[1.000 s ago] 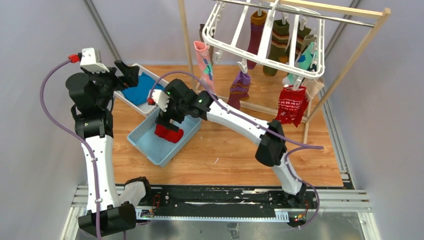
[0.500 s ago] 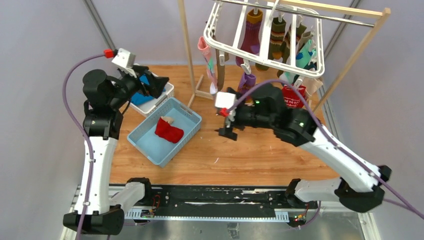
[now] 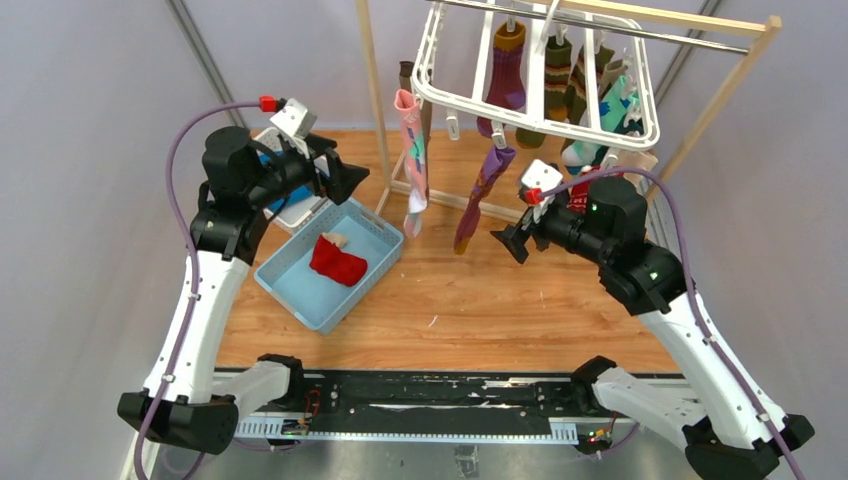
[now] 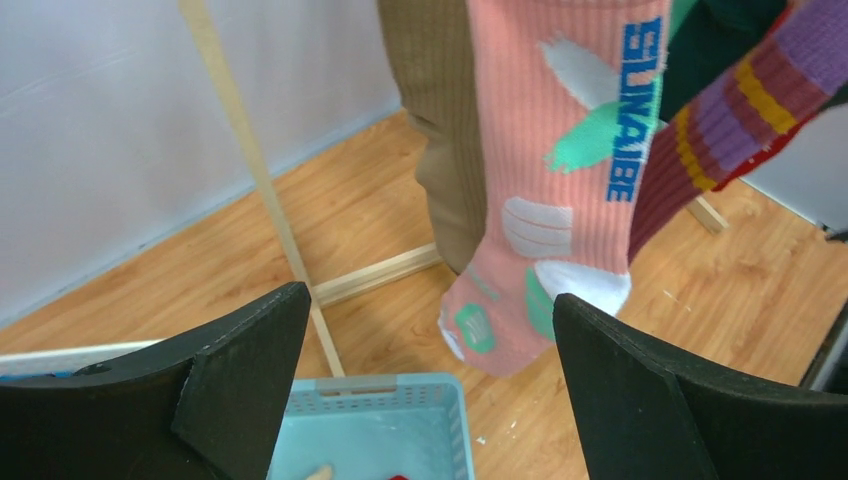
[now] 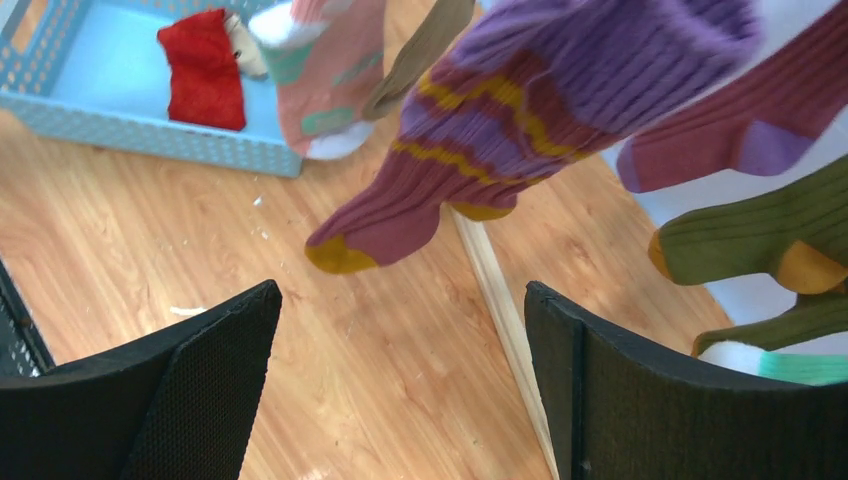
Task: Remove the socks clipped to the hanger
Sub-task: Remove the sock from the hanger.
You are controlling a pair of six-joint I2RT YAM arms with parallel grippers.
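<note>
Socks (image 3: pixel 508 70) are clipped beneath the hanger (image 3: pixel 544 75). Below its near-left corner, the pink patterned sock (image 4: pixel 545 200) is faced by the left jaws, spread wide and empty. Below its near rail, the purple striped sock (image 5: pixel 520 130) is faced by the right jaws, likewise spread and empty. A red sock (image 3: pixel 338 262) is seen in the blue basket (image 3: pixel 300 300), left of the hanger on the surface.

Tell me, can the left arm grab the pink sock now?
Probably yes. The left gripper is open and points at the pink sock, which hangs freely just ahead with nothing between; a brown sock hangs behind it.
</note>
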